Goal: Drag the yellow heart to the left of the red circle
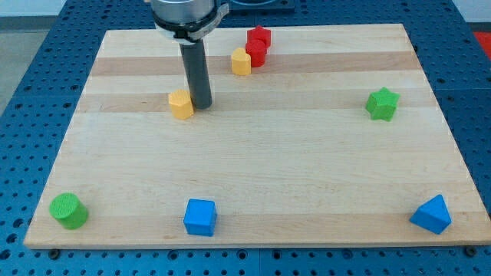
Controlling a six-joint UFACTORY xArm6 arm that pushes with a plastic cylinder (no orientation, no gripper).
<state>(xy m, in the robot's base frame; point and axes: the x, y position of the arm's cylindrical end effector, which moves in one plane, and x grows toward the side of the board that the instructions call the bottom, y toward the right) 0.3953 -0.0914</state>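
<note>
A red circle (255,53) stands near the view's top, with a red star (259,35) just behind it. One yellow block (242,61) touches the red circle's lower left side. A second yellow block (181,103) lies further down and left. I cannot tell which of the two yellow blocks is the heart. My tip (202,104) rests on the board right against the right side of the lower yellow block.
A green star (382,104) is at the view's right. A green circle (68,210) sits at the bottom left corner. A blue cube (200,217) is at the bottom centre, and a blue triangle (431,214) at the bottom right.
</note>
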